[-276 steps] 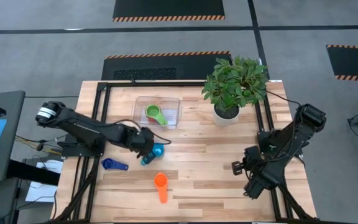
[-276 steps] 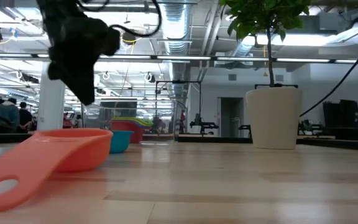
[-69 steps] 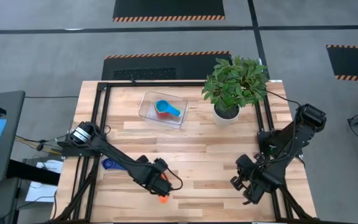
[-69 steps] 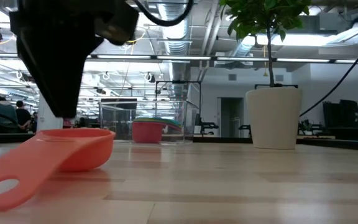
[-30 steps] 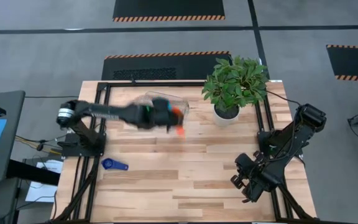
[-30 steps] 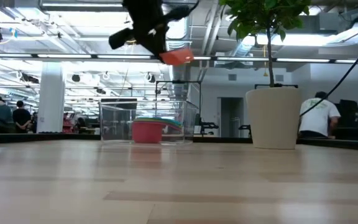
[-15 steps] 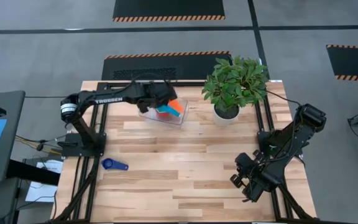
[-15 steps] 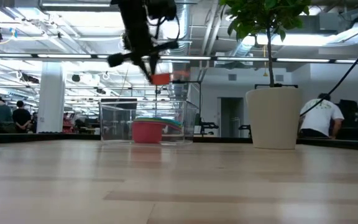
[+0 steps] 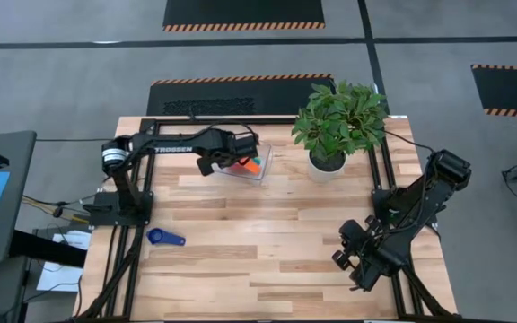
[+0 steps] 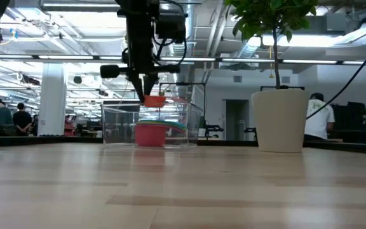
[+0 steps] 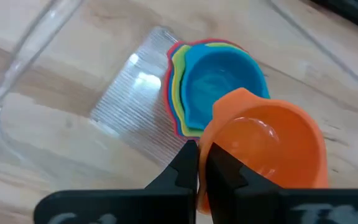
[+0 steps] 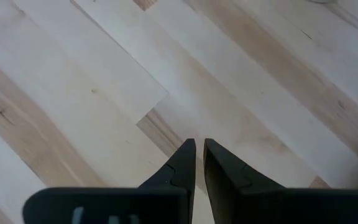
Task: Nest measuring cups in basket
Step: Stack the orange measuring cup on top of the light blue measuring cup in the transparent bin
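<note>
While the dark blue cup [image 9: 155, 237] lies alone at the lower left of the table [image 9: 276, 260] in the high view, its handle pointing toward frame right, the left gripper [image 9: 238, 161] hangs over the basket [image 9: 212, 144] at upper centre, fingers clamped on the orange cup [image 9: 252, 165]. The coming move appears to turn on one relation: the nested stack [image 11: 213, 78] sits below the held cup and slightly offset from it, so that a short shift and descent would seat one bowl in the other. The held cup's long axis cannot be read, its handle being hidden between the fingers. The left arm is much the nearer; the right gripper [image 9: 341, 261] waits at lower right, its fingers nearly together on nothing. The low view alone shows height: the orange cup [image 10: 154, 100] hangs above the stack [image 10: 151, 133], clear of the basket wall [image 10: 113, 127]. The left wrist view alone shows the orange bowl [image 11: 269, 149] opening upward and overlapping the blue cup [image 11: 219, 78] that tops the stack. The right wrist view shows only bare boards.
</note>
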Controlling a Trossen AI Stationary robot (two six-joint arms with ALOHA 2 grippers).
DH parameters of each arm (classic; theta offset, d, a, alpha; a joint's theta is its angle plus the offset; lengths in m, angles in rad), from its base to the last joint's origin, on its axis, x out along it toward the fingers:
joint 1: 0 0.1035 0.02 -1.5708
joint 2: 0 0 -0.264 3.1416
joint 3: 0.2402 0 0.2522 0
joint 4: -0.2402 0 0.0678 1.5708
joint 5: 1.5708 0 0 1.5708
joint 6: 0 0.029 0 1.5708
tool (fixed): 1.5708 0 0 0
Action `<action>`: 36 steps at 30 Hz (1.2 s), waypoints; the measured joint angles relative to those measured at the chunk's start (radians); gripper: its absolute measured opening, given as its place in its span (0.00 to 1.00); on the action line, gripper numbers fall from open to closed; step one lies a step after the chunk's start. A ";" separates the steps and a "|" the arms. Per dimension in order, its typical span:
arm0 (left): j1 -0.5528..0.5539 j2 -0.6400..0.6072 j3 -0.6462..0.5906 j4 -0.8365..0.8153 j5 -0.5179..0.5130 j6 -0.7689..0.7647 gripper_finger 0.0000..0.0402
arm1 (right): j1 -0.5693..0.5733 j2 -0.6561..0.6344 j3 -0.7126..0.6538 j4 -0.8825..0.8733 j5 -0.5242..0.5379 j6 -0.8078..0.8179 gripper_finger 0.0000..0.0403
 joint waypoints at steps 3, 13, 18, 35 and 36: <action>0.000 0.017 0.000 0.009 0.001 -0.011 0.00 | 0.001 0.000 0.000 0.001 -0.001 0.000 0.14; 0.006 0.073 0.000 0.028 -0.021 -0.036 0.00 | 0.000 0.000 0.000 0.003 -0.001 0.000 0.14; 0.021 0.068 0.000 0.031 -0.048 -0.032 0.00 | 0.001 0.000 0.000 0.006 -0.004 0.000 0.14; 0.058 0.070 0.000 0.054 -0.069 0.071 0.11 | 0.000 0.000 0.000 0.007 -0.009 -0.003 0.14; 0.057 0.070 0.000 0.057 -0.068 0.070 0.13 | 0.000 0.000 0.000 0.007 -0.009 -0.003 0.14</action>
